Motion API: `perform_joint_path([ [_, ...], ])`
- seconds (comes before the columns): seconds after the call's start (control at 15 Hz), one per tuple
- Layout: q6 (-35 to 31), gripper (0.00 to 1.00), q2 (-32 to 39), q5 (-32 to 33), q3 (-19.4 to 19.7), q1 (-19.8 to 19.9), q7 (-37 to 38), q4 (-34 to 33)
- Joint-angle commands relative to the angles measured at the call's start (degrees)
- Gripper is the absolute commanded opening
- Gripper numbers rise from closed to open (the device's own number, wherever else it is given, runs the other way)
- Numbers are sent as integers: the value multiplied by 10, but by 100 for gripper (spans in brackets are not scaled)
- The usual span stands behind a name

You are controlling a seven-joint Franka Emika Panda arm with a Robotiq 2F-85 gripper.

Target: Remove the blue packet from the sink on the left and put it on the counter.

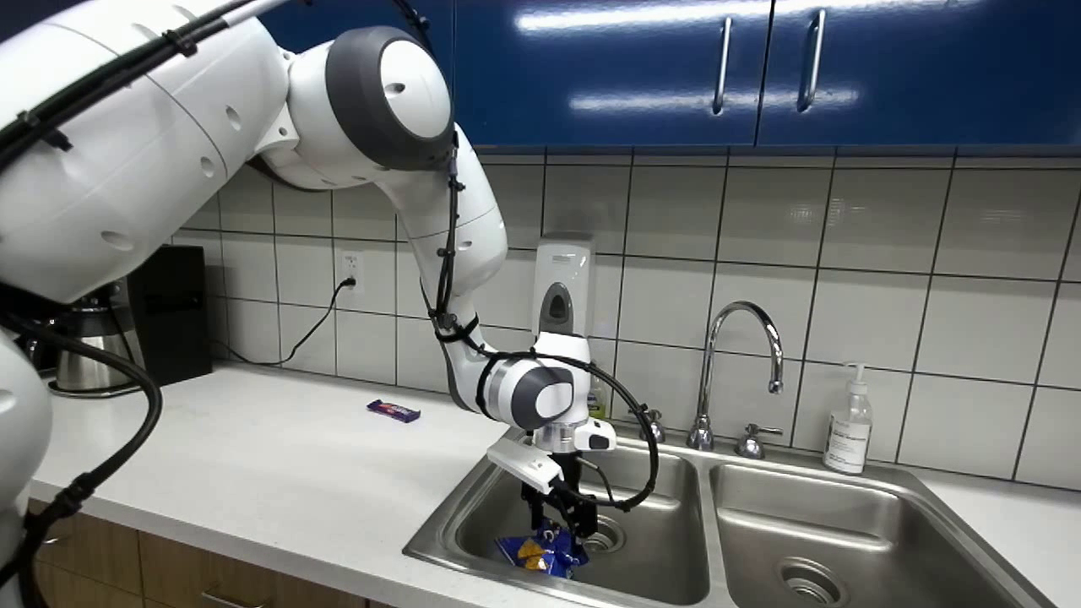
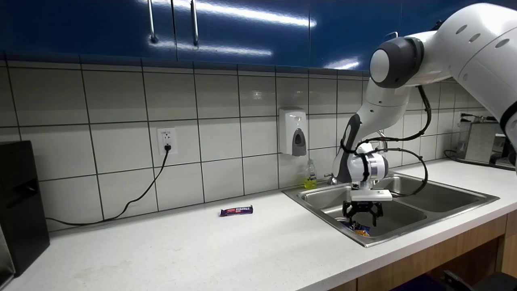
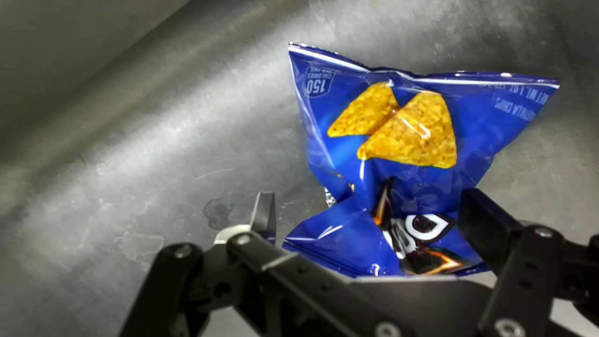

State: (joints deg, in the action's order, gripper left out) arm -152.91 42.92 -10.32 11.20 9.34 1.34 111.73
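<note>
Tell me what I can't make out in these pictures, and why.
Wrist view: part of the blue packet, covered by the gripper.
In an exterior view: the bottle of yellow liquid, partly behind the robot arm.
In both exterior views: lettering on the purple bar, too small to read.
In an exterior view: the black appliance, cut off by the left edge.

Packet (image 3: 402, 171) in sink (image 1: 646, 553), bar (image 1: 393, 411) on counter (image 1: 279, 460)

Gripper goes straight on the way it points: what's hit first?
Probably the packet: the open gripper points down at it in the sink, and one of the fingers overlaps its edge in the wrist view. Remaining depth is unclear.
</note>
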Motion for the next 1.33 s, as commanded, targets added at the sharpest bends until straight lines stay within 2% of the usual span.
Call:
perform_joint_path([
  [0.0,-7,100,24,14,-7,9,20,-26],
  [0.47,-13,100,48,16,-6,5,27,-48],
  [0.53,-14,75,50,16,-6,4,28,-49],
  [0.6,-15,74,50,17,-6,3,28,-51],
  [1.13,-21,9,50,19,-6,-3,31,-54],
  [1.2,-22,2,50,19,-7,-4,31,-53],
  [1.27,-24,0,49,19,-7,-4,31,-53],
])
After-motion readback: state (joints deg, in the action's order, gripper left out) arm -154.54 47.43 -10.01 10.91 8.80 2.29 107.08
